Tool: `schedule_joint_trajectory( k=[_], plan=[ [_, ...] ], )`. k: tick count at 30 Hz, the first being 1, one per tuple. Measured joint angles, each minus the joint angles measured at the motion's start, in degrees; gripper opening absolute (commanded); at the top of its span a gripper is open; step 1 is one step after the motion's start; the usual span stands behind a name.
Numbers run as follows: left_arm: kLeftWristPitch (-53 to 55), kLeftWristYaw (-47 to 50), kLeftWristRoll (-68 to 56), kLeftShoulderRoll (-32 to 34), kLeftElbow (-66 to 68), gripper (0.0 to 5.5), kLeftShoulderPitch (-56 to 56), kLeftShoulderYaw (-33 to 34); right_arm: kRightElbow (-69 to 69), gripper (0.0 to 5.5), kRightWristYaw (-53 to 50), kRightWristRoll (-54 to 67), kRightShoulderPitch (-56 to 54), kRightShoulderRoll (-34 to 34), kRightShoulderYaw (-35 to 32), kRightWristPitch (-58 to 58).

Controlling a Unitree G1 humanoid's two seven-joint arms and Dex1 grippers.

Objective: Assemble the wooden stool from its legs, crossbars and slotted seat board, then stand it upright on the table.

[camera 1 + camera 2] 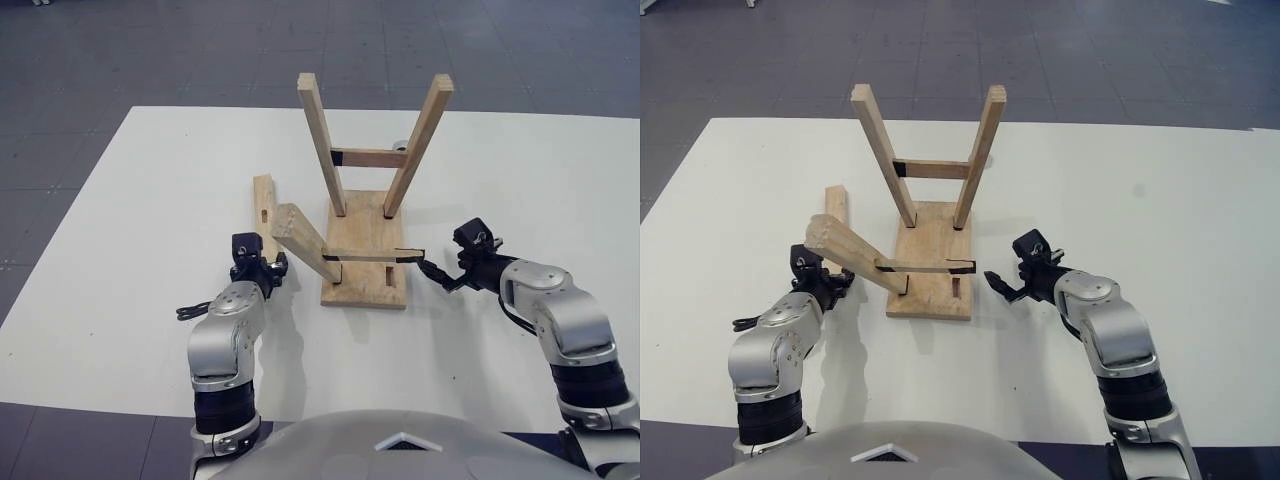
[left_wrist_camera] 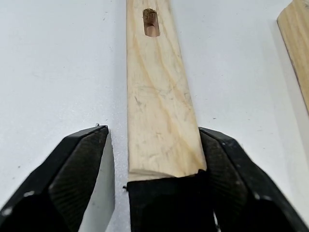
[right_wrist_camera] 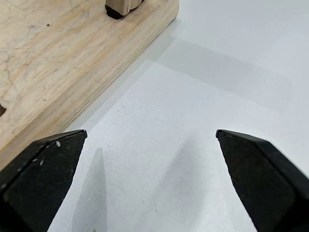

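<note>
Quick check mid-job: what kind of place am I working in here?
Probably a lab or test hall rather than a home: a plain white table stands on a wide, dark tiled floor, with the half-built stool on it.

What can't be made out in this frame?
- Left wrist view: loose leg runs off the edge; its near end is lost in black between the left gripper's jaws.
- Eye views: the tilted leg covers its slot in the seat board, so its seating is unclear.
- Right wrist view: seat board cut by edge.

Loose leg (image 1: pixel 264 210): near end behind jaws
</note>
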Motion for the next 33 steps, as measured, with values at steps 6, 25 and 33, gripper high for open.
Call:
schedule_joint_trajectory(
  k=[6, 25, 33],
  plan=[
    [-4.71, -0.13, -0.6, -0.19, 2.19, 2.07, 1.31, 1.9, 3.57, 4.94, -3.48, 0.62, -5.91, -0.23, -8.54, -0.02],
    [5.58, -33.07, -64.48, 32.25, 9.36, 2.07, -45.56, 28.44, 29.2, 4.94, 8.87, 47.93, -57.94, 6.7, -41.12, 31.14],
    [10.3, -41.31, -72.24, 34.62, 16.91, 2.07, -47.65, 18.75, 34.59, 4.94, 17.38, 50.54, -60.5, 5.99, -32.99, 30.24]
  ],
)
